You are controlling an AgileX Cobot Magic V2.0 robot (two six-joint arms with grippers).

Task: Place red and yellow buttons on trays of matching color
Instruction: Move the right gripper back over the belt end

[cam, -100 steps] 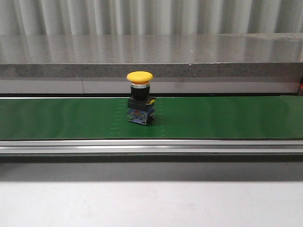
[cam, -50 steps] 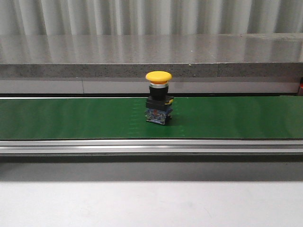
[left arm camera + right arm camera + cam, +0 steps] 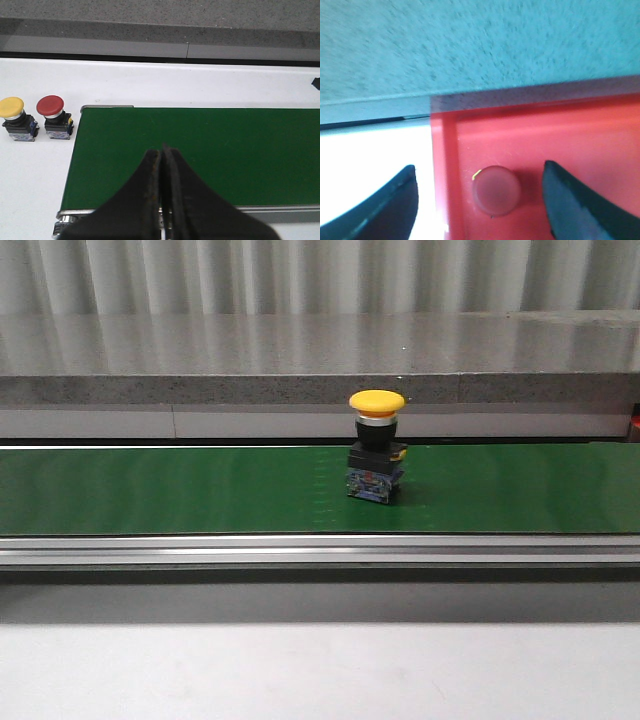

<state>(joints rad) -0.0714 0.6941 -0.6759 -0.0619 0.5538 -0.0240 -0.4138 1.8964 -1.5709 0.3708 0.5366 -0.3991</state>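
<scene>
On my front view a yellow button [image 3: 377,445] stands upright on the green belt [image 3: 150,490], a little right of the middle, with nothing around it on the belt; its cap is a smooth mushroom dome over a black collar and a blocky base with blue and clear parts. The belt is matte and flat, edged along the near side by a brushed metal rail [image 3: 320,551], with a speckled stone-like ledge [image 3: 320,388] behind and a plain white surface [image 3: 320,670] in front. From my left wrist camera the left gripper [image 3: 161,152] hangs over the belt's end, its dark jaws pressed together with nothing between them. Off the belt's end, on the white surface, a second yellow button [image 3: 15,118] and a red button [image 3: 54,116] stand side by side, close but apart. From my right wrist camera the right gripper [image 3: 480,187] hovers over a glossy red tray [image 3: 545,145], jaws spread wide, one over the tray and the other outside its rim. A second red button [image 3: 496,190] sits in the tray between them, near the tray's wall, touched by neither.
</scene>
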